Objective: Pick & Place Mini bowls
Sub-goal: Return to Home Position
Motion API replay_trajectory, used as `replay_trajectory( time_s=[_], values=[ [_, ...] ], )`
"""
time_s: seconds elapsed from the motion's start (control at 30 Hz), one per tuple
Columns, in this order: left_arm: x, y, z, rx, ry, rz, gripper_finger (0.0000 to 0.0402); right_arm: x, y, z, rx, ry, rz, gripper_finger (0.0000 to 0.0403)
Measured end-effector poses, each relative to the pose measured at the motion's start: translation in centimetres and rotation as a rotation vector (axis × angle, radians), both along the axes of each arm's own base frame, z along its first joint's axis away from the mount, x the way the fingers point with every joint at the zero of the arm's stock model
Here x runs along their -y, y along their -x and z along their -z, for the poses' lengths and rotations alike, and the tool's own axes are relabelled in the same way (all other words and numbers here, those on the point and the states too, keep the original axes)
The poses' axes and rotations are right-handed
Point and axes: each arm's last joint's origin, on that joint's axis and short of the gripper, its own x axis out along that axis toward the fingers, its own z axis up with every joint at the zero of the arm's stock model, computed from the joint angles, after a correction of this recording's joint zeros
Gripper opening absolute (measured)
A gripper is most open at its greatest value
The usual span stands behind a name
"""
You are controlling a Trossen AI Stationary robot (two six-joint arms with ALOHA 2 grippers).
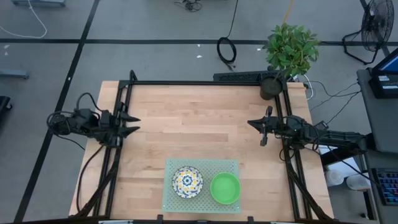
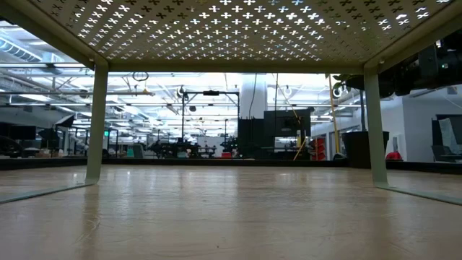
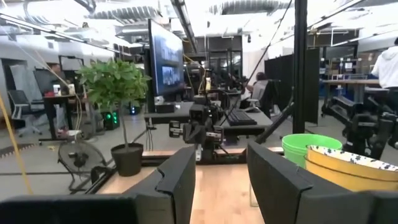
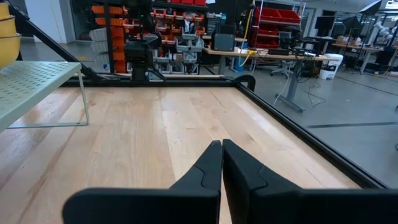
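Note:
Two mini bowls show from above on a raised pale-green perforated rack [image 1: 202, 167] at the table's near edge: a white floral one [image 1: 187, 182] and a plain green one [image 1: 225, 188]. In the left wrist view the green bowl [image 3: 311, 148] and the patterned bowl [image 3: 351, 167] stand side by side. Whether more bowls are stacked beneath them I cannot tell. My left gripper [image 1: 132, 124] hovers open at the table's left edge, pointing right. My right gripper [image 1: 250, 123] is shut near the right edge, pointing left. Both are far from the bowls.
A potted plant [image 1: 289, 50] stands at the table's far right corner. Black frame rails [image 1: 205, 82] border the table. The low view looks out from beneath the rack [image 2: 231, 29], between its legs [image 2: 96, 123]. Bare wood [image 1: 193, 124] lies between the grippers. A person [image 3: 385, 62] is in the room beyond.

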Motion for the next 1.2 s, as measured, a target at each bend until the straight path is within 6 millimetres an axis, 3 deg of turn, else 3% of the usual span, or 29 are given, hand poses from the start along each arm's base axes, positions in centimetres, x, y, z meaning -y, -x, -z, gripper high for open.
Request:
replay_trajectory(
  time_s=[0.23,0.63,1.2],
  values=[
    [0.2,-0.2,0.4,-0.003,-0.002,0.051,0.0147,0.0,0.0,0.0,0.000,0.000,0.000,0.0000],
    [0.5,-2.1,4.2,0.016,0.035,0.036,0.0147,0.0,0.0,0.0,0.000,0.000,0.000,0.0000],
    [0.0,-2.4,4.7,0.024,0.062,0.016,0.0147,0.0,0.0,0.0,0.000,0.000,0.000,0.0000]
  ],
)
